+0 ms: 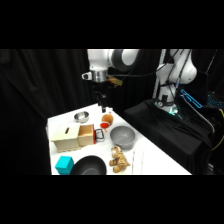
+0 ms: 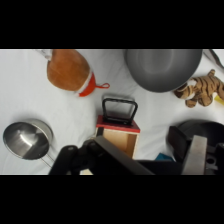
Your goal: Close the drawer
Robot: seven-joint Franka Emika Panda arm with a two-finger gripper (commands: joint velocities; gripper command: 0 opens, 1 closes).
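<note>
drawer (image 2: 119, 137) orange-brown, dark handle | bowl (image 2: 162, 67) grey | cube (image 1: 64, 164) teal | toy (image 2: 202, 90) tiger-striped

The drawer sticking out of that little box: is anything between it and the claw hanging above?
Nothing visible. The claw hangs over the table behind the drawer, with bare table between them. The orange thing and grey bowl sit off to either side of the handle.

Grey bowl (image 1: 122, 136), tiger toy (image 1: 119, 159), teal cube (image 1: 64, 164)
</note>
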